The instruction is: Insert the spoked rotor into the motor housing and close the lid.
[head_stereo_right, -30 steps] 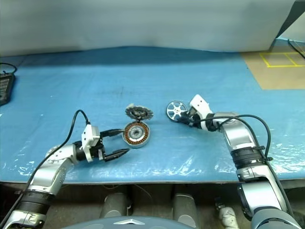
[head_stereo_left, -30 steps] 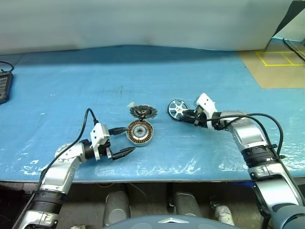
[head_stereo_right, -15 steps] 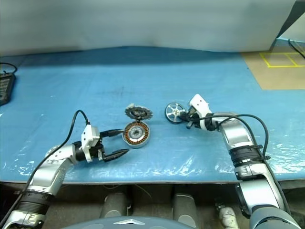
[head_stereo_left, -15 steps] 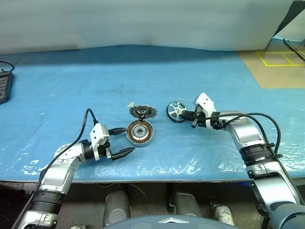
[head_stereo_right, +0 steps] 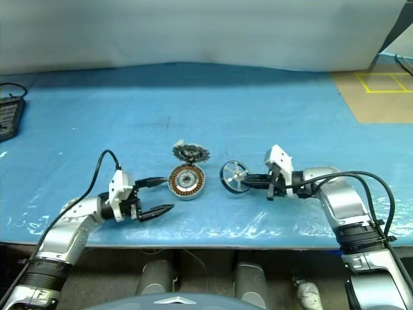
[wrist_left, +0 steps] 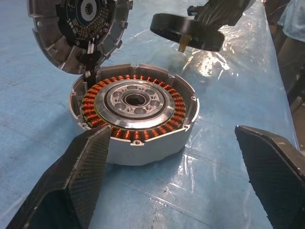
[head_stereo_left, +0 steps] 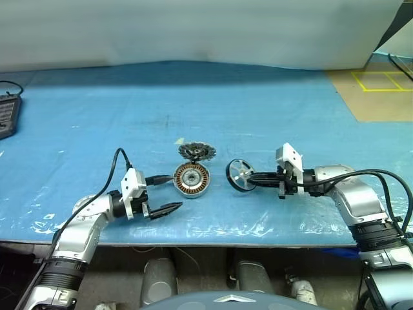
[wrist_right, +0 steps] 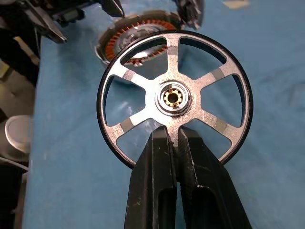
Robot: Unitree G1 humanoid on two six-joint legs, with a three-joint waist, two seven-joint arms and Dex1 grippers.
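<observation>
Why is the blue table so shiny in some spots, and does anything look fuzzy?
Left wrist view: bright glare on the crinkly plastic sheet beyond the motor housing; the near fingers look soft. Right wrist view: the spoked rotor is sharp, the housing behind it blurry. Left eye view: white glints along the table's front edge.

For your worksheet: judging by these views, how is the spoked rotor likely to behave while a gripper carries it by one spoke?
The spoked rotor looks like rigid metal, so it probably won't flex. The right gripper pinches one thin shiny spoke near the hub, so it might swivel or slip. Its round black rim suggests it would roll if dropped on edge.
</observation>
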